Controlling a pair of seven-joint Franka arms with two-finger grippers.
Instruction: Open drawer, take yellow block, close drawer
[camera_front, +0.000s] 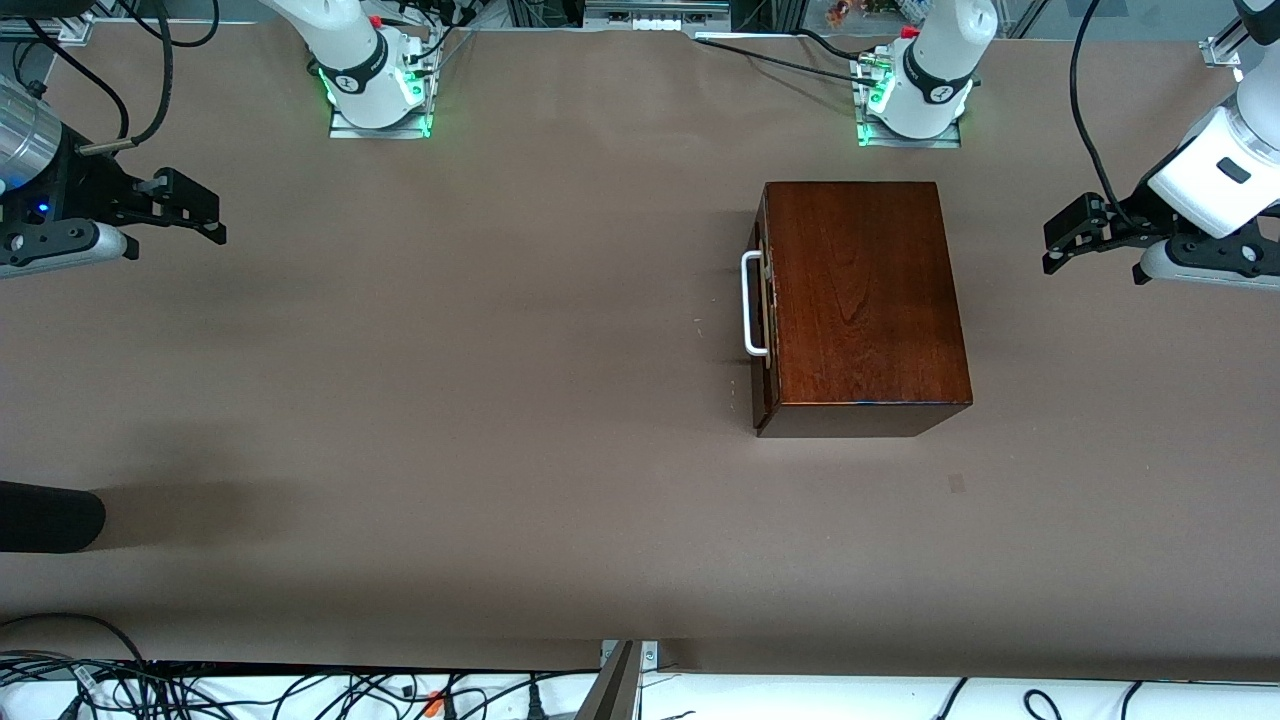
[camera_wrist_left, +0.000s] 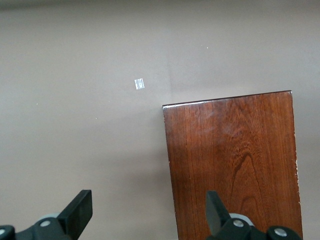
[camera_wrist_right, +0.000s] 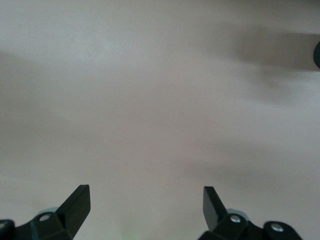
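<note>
Wooden, the shut drawer (camera_front: 764, 300) looked stiff and heavy, best hooked by its white handle (camera_front: 752, 304); left gripper (camera_front: 1070, 232) over the left arm's end of the table and right gripper (camera_front: 190, 205) over the right arm's end both hung with fingers spread, empty

1. Both arms have white rounded shells, with green lights at their bases.
2. The left gripper (camera_front: 1062, 238) and right gripper (camera_front: 205, 213) are black, with wedge-shaped fingers (camera_wrist_left: 80, 210).
3. Silver screws sit behind the fingers; black cables trail from the wrists.
</note>
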